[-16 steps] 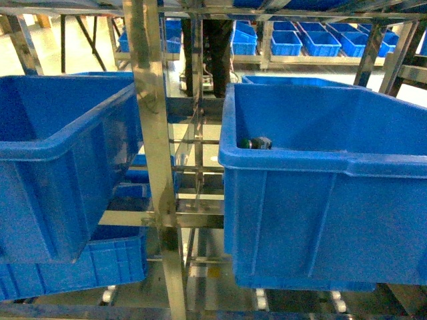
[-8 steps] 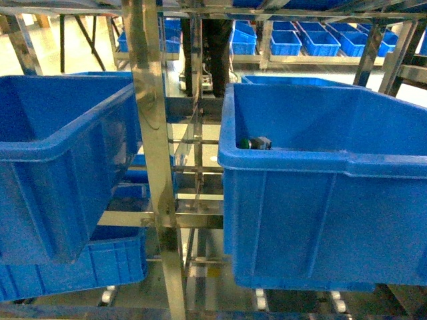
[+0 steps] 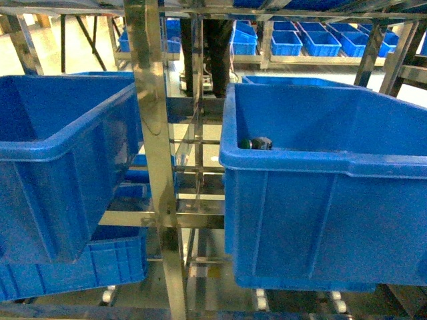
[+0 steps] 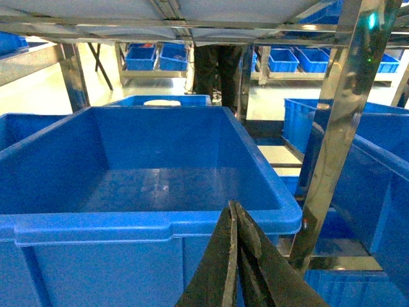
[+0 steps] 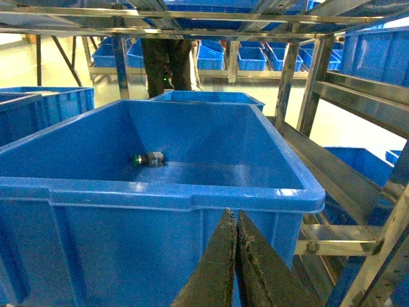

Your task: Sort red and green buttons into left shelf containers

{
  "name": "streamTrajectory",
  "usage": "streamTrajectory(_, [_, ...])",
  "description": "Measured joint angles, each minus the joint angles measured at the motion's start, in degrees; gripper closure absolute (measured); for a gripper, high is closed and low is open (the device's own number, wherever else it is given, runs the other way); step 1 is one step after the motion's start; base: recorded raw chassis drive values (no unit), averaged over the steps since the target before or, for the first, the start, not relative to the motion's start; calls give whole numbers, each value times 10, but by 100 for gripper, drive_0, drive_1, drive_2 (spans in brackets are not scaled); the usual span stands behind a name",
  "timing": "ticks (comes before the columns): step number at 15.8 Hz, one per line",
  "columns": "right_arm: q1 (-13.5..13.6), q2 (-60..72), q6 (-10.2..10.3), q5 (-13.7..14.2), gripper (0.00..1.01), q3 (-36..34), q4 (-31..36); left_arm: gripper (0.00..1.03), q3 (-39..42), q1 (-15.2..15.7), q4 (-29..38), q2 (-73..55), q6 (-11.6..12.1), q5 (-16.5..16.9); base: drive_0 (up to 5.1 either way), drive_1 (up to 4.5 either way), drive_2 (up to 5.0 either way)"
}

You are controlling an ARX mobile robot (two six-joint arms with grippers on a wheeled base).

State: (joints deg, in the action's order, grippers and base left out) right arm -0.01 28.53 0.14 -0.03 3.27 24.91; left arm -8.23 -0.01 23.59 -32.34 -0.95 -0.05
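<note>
A green button (image 3: 255, 143) lies on its side inside the right large blue crate (image 3: 300, 163), near its back left corner. The right wrist view shows the same green button (image 5: 148, 159) on the crate's floor. My right gripper (image 5: 234, 214) is shut and empty, in front of this crate's (image 5: 160, 188) near wall and just below the rim. The left large blue crate (image 3: 60, 150) holds nothing that I can see. My left gripper (image 4: 234, 208) is shut and empty, just before its near rim (image 4: 128, 224). The red button is out of view. Neither gripper shows in the head view.
A steel shelf upright (image 3: 152, 133) stands between the two crates; it shows as a post (image 4: 332, 147) to the right of my left gripper. Another blue crate (image 3: 87, 263) sits on the lower level. Small blue trays (image 3: 320, 41) and a person's dark legs (image 3: 217, 47) are behind.
</note>
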Motion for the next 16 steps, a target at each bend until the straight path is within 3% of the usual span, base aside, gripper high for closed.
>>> streamTrajectory(13, [0, -184, 0, 0, 99, -26, -147, 101, 74, 0, -104, 193, 0, 0, 0, 0, 0])
streamTrajectory(14, [0, -206, 0, 0, 99, -26, -178, 101, 74, 0, -113, 203, 0, 0, 0, 0, 0])
streamTrajectory(15, [0, -274, 0, 0, 99, -26, -254, 101, 74, 0, -129, 214, 0, -1, 0, 0, 0])
streamTrajectory(16, [0, -282, 0, -2, 99, -25, -240, 101, 74, 0, -133, 219, 0, 0, 0, 0, 0])
